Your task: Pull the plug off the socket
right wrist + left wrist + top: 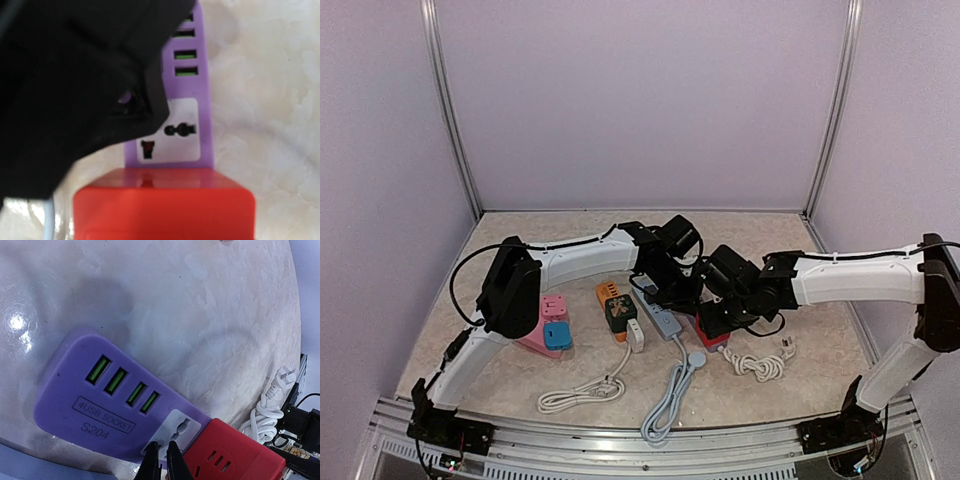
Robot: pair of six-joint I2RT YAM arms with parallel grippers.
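Observation:
A purple socket strip (95, 405) with several green USB ports and a white outlet lies flat on the table. A red plug block (230, 452) is seated at its end. My left gripper (163, 456) is shut, its tips pressing down on the white outlet right beside the red plug. In the right wrist view the red plug (165, 210) fills the bottom edge, with the purple socket (187, 120) beyond it and the black left gripper (75, 85) over the strip. In the top view my right gripper (718, 318) sits down over the red plug (712, 338), closed on its sides.
Left of the grippers lie a grey-blue power strip (662, 320), an orange strip with a dark plug (616, 306) and a pink socket with a blue plug (552, 326). A coiled white cable (760, 362) lies right of the red plug; white (582, 392) and grey (668, 402) cables lie near the front.

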